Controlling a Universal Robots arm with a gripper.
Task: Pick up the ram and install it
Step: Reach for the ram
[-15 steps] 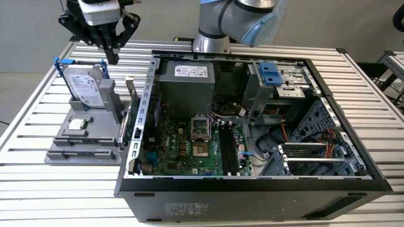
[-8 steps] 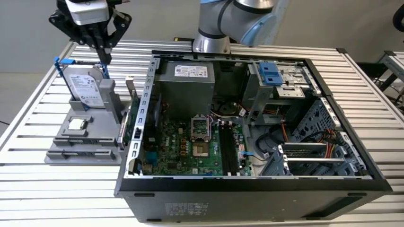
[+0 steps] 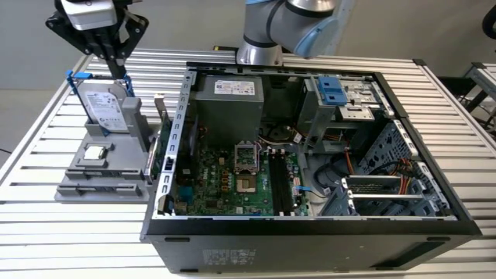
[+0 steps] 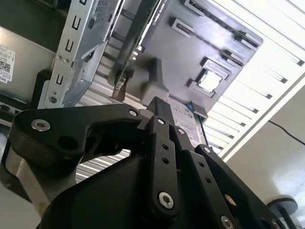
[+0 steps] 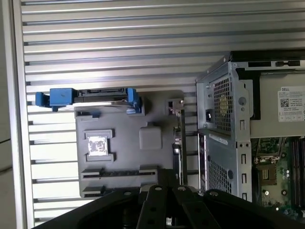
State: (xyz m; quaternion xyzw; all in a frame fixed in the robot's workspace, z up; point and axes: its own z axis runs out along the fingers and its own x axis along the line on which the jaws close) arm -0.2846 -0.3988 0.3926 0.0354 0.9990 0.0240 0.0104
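Table (image 3: 69, 232): pale metal slats running across, covers most of the exterior view. Plain grey wall and floor behind it. A thin dark cable (image 4: 286, 134) lies on the floor past the table edge in the second wrist view. Part of another slatted surface (image 3: 482, 78) shows at the exterior view's right edge.

Open PC case (image 3: 310, 232) sits on the table, side panel off. Inside it are the green motherboard (image 3: 225, 186), black memory slots (image 3: 280, 181) with nothing seated in them, the grey power supply (image 3: 229, 107) and a blue drive bracket (image 3: 331, 90). The arm's base (image 3: 259, 53) stands behind the case.

Grey parts holder (image 3: 101, 177) is on the table just beside the case, on the exterior view's left. The hard drive (image 3: 104, 104) with blue brackets stands upright at its far end. The square processor chip (image 3: 94, 153) lies flat in a recess nearer the camera.

The ram (image 3: 160, 125) is not yet picked. It stands on its long edge in the long slots at the holder's end nearest the exterior camera. It reads as a slim bar in the first wrist view (image 5: 181, 138) and as a dark strip in the second wrist view (image 4: 136, 38).

Gripper (image 3: 120, 71) hangs above the hard drive's top edge, pointing down, apart from the ram. Its fingers look pressed together with nothing between them; both wrist views (image 4: 159, 102) (image 5: 166, 174) show the black linkage converging to one tip.
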